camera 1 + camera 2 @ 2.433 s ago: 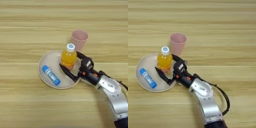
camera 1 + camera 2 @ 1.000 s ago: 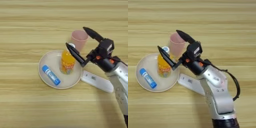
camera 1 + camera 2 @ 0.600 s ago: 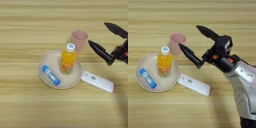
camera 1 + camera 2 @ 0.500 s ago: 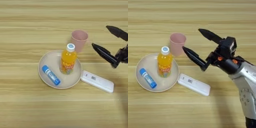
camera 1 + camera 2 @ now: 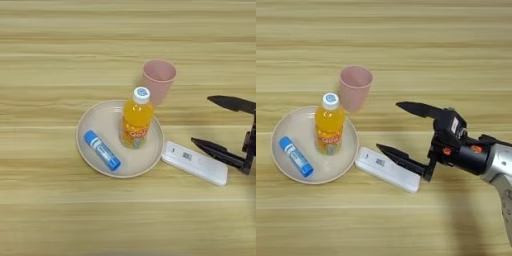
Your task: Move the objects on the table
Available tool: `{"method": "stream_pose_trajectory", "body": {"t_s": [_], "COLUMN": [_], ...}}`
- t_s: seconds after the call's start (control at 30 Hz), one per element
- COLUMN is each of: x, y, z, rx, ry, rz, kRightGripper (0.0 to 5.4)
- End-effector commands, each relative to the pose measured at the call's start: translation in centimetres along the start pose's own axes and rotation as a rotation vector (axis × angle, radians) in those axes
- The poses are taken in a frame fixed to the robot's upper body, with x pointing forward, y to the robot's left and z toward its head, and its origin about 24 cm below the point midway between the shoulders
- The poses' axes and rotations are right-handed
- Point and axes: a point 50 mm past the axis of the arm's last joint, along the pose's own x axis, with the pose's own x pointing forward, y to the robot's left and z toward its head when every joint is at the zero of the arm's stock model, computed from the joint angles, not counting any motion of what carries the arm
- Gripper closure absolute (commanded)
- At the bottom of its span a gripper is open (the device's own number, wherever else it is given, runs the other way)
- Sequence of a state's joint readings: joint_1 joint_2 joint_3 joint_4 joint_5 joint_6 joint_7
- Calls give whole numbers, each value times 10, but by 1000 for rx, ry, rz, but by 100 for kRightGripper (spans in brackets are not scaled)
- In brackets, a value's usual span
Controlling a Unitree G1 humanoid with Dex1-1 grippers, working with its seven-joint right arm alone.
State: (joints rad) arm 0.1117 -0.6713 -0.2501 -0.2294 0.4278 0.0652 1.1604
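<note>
Two black fingers point(image 5: 222, 152) of the right gripper point(image 5: 216, 125) are moving toward the front, spread and empty, clear of the small orange-drink bottle with white cap point(image 5: 136, 119), left upright on the round beige plate point(image 5: 97, 131).

Rightward, the flat white rectangular remote point(image 5: 387, 169) is coming under the lower finger, likely next; the pink plastic cup point(image 5: 355, 88) is standing farther back.

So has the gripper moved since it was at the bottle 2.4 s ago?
Yes. The right gripper has pulled back to the picture's right, away from the bottle on the plate, jaws open and empty, over the white device.
</note>
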Motion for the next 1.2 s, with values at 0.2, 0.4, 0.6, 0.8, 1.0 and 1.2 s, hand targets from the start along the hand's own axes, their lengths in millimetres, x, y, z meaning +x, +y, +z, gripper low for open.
{"method": "stream_pose_trajectory", "body": {"t_s": [0.2,0.4,0.6,0.8,1.0,1.2], "x": [-9,-9,-9,-8,-3,4], "y": [-5,-1,1,0,2,3], "z": [-5,-20,-29,-39,-46,-52], "rx": [-136,-140,-142,-144,-125,-93], "ry": [133,216,280,356,406,440], "rz": [38,66,92,87,103,130], "kRightGripper": [4,4,4,4,4,4]}}
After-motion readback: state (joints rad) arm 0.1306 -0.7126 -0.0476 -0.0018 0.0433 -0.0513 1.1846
